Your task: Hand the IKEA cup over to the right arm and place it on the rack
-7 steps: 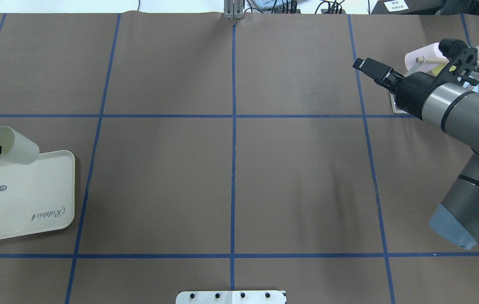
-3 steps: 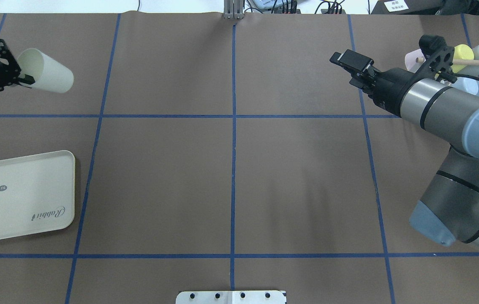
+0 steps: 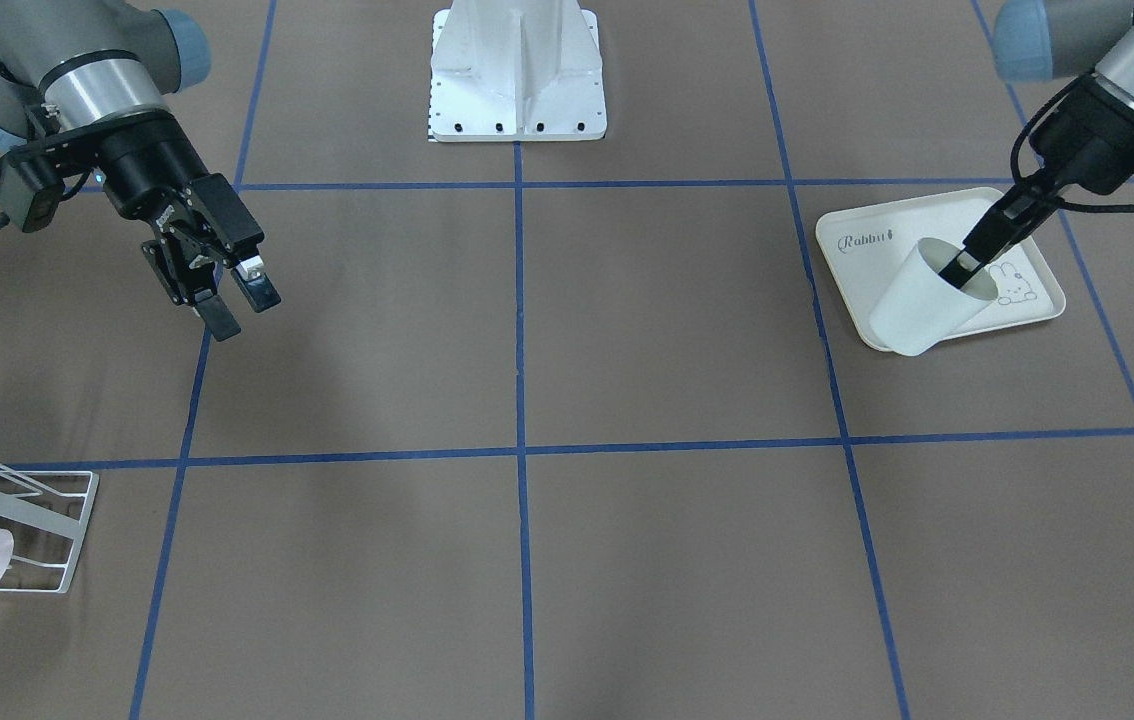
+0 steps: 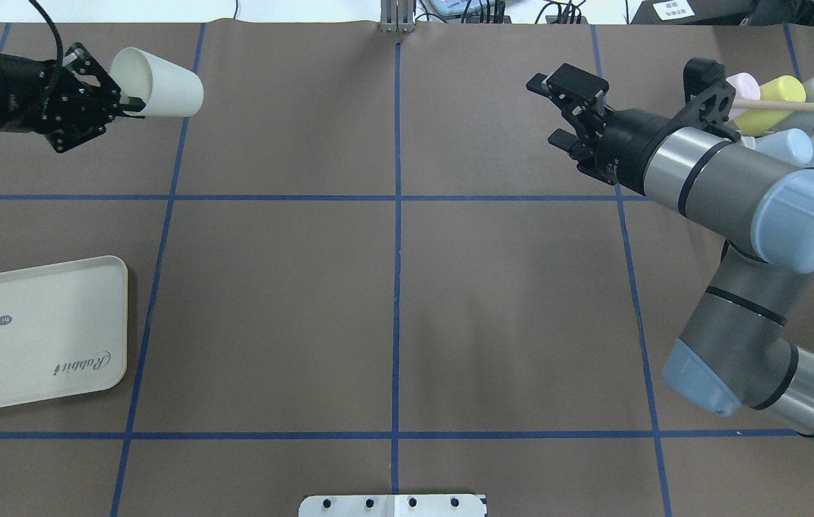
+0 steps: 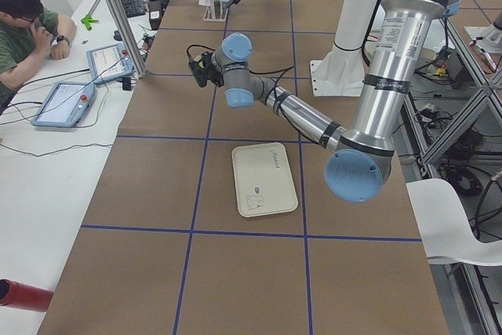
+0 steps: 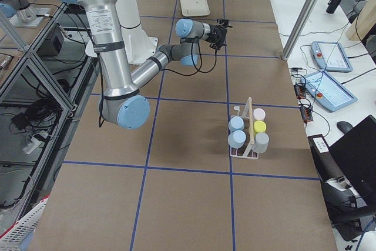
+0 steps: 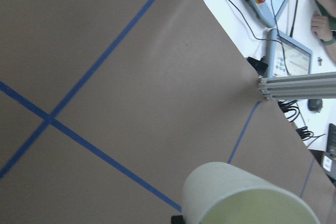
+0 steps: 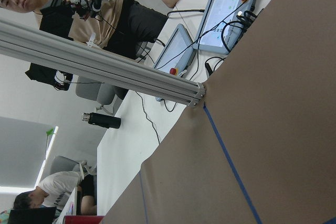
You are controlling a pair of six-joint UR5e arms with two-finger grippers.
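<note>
The cream IKEA cup (image 4: 157, 92) hangs on its side above the table's far left, base pointing toward the middle. My left gripper (image 4: 131, 103) is shut on its rim. The left wrist view shows the cup (image 7: 247, 198) close at the bottom edge. My right gripper (image 4: 549, 109) is open and holds nothing. It is off the table at the far right, pointing left toward the cup, with a wide gap between them. The white wire rack (image 6: 249, 119) with its wooden dowel (image 4: 802, 106) stands just behind the right gripper's wrist.
Several cups in pink, yellow, grey and pale blue (image 4: 780, 93) hang on the rack. The cream rabbit tray (image 4: 41, 330) lies at the near left. The robot's white base (image 3: 517, 75) is at the near edge. People sit at a side desk (image 5: 31, 29) with tablets.
My left gripper has lifted the cup from above the tray to the far side and moved it rightward. My right gripper has swung left, away from the rack, and turned its fingers toward the cup.
</note>
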